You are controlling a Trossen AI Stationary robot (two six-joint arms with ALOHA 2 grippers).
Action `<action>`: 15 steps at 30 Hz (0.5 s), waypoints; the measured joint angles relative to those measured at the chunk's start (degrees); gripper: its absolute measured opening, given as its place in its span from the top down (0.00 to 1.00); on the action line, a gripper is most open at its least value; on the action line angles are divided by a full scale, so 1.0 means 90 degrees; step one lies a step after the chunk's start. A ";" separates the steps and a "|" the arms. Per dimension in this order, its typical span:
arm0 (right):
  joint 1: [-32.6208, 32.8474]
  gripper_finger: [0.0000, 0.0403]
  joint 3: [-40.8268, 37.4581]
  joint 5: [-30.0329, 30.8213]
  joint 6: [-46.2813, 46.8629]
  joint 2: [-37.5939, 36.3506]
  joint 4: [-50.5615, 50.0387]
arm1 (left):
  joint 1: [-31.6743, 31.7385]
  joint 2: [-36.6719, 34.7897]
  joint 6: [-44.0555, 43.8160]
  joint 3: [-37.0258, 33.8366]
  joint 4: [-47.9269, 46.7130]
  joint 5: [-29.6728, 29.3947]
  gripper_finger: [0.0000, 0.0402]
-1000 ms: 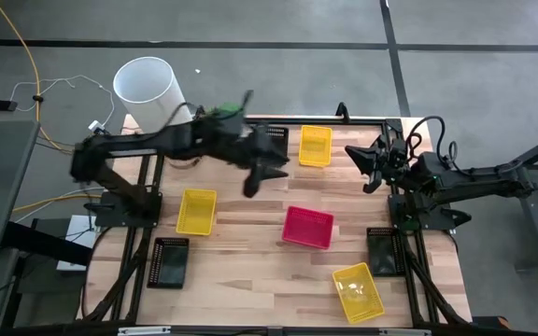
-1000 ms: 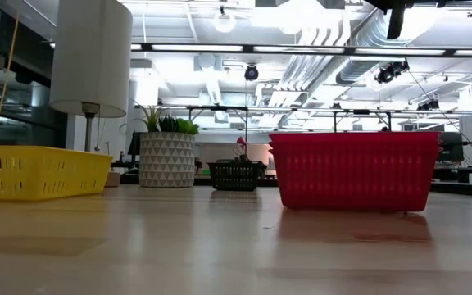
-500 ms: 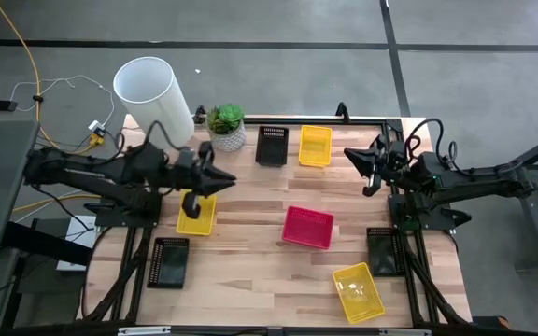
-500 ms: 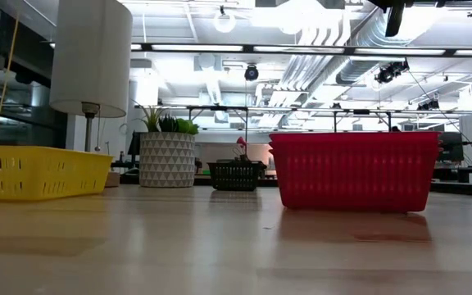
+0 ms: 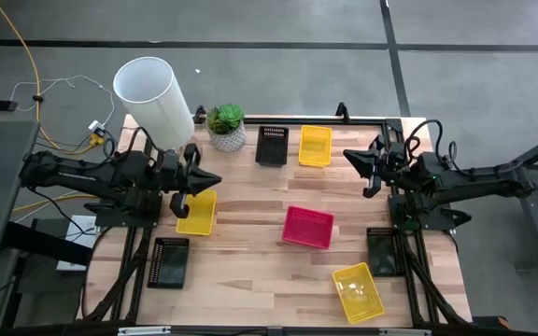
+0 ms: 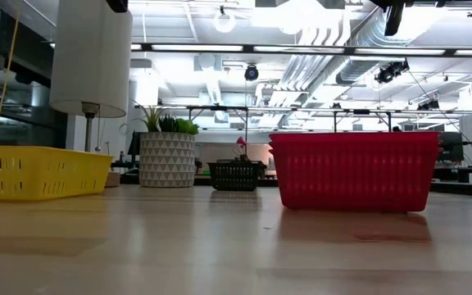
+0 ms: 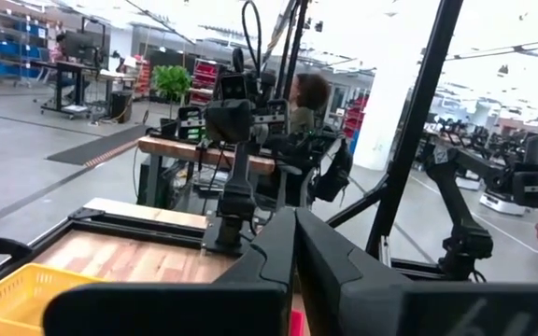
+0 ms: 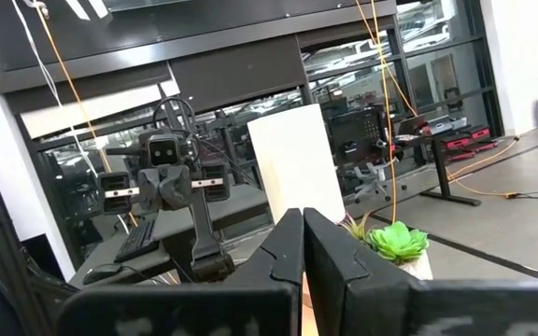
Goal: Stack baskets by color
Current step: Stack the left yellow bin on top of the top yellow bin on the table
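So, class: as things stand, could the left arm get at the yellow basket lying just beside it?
Probably yes. The left gripper, jaws shut, hangs right by the yellow basket, with nothing lying between them. It would need to open first. The right gripper waits at the far side.

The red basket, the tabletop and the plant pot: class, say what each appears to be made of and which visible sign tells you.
Red basket: probably plastic, matt; its walls are a fine, evenly moulded mesh in one uniform colour.
Tabletop: wood, seemingly sealed; pale planks with grain lines, with a soft sheen in the low view.
Plant pot: possibly ceramic or plastic; white with a printed triangle pattern, so the look leaves it open.
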 joint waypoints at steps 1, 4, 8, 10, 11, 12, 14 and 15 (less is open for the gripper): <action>0.0000 1.00 0.0000 0.0000 0.0000 0.0000 0.0000 | 0.0000 0.0000 0.0000 0.0000 -0.0001 0.0000 1.00; 0.0000 1.00 0.0000 0.0000 -0.0002 0.0000 0.0000 | 0.0000 0.0003 0.0000 0.0002 -0.0009 0.0000 1.00; 0.0000 1.00 0.0000 0.0001 -0.0002 0.0000 0.0000 | 0.0000 0.0005 0.0051 0.0000 -0.0017 0.0002 1.00; 0.0000 1.00 0.0000 0.0002 0.0000 0.0000 0.0000 | 0.0000 0.0005 0.0051 0.0002 -0.0020 0.0002 1.00; 0.0000 1.00 0.0000 0.0002 0.0000 0.0000 0.0000 | 0.0000 0.0005 0.0053 0.0000 -0.0020 0.0002 1.00; 0.0000 1.00 0.0000 0.0002 0.0005 0.0000 -0.0002 | 0.0000 0.0005 0.0064 0.0000 -0.0020 0.0002 1.00; 0.0000 1.00 0.0000 0.0002 0.0010 0.0000 -0.0002 | 0.0000 0.0005 0.0104 0.0000 -0.0023 0.0003 1.00; 0.0000 1.00 0.0000 0.0002 0.0010 0.0000 -0.0002 | 0.0000 0.0005 0.0109 0.0001 -0.0023 0.0005 1.00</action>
